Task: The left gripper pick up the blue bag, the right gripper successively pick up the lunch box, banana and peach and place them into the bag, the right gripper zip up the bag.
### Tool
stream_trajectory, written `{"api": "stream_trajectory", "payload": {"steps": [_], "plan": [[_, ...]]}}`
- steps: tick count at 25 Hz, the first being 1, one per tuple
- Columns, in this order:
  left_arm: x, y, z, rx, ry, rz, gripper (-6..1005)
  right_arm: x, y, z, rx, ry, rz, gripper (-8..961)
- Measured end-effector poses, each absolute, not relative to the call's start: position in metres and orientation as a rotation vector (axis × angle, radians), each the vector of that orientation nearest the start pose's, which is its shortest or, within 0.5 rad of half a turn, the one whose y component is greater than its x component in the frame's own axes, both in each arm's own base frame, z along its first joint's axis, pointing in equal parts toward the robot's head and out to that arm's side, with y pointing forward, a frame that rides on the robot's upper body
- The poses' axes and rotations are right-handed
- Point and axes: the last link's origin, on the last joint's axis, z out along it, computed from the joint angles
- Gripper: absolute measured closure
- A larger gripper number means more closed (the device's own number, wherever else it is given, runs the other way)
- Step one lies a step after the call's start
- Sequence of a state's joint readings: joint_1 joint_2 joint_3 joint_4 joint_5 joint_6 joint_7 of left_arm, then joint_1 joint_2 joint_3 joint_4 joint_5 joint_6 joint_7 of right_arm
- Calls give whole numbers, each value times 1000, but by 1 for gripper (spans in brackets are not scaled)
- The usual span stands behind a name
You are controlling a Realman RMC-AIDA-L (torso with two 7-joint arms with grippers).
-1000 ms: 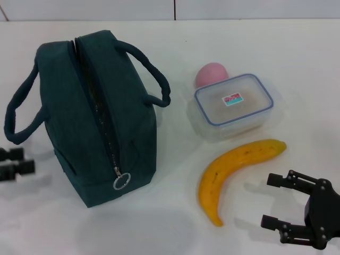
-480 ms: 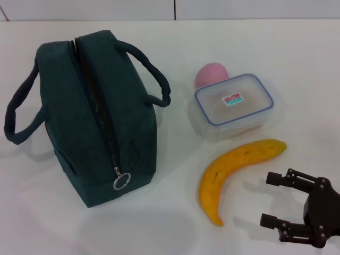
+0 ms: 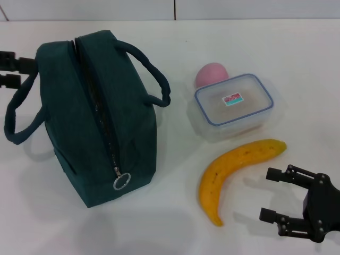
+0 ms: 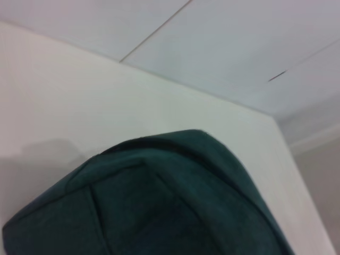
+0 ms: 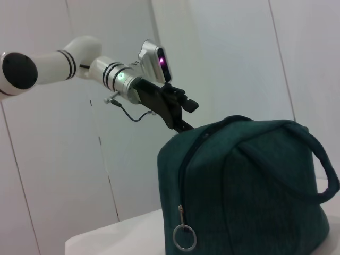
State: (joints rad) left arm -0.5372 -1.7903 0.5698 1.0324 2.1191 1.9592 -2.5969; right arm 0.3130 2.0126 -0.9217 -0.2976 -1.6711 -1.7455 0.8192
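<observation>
Left tool (image 3: 15, 71) open beside one blue bag (image 3: 98, 117); right tool (image 3: 276, 194) open near one banana (image 3: 234, 172).

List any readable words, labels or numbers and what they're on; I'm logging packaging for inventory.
No text can be read.
Sticker on the lunch box lid: red and teal, print too small to read.
Blue bag, banana, peach: no markings visible.
</observation>
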Motion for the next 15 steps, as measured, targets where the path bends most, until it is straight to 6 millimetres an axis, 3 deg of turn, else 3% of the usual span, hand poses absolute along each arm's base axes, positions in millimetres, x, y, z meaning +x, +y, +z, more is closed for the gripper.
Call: {"api": "stream_trajectory", "payload": {"steps": [15], "plan": [[-242, 346, 148, -2349, -1839, -423, 173, 304, 223, -26, -2682, 404, 1039, 187]]}}
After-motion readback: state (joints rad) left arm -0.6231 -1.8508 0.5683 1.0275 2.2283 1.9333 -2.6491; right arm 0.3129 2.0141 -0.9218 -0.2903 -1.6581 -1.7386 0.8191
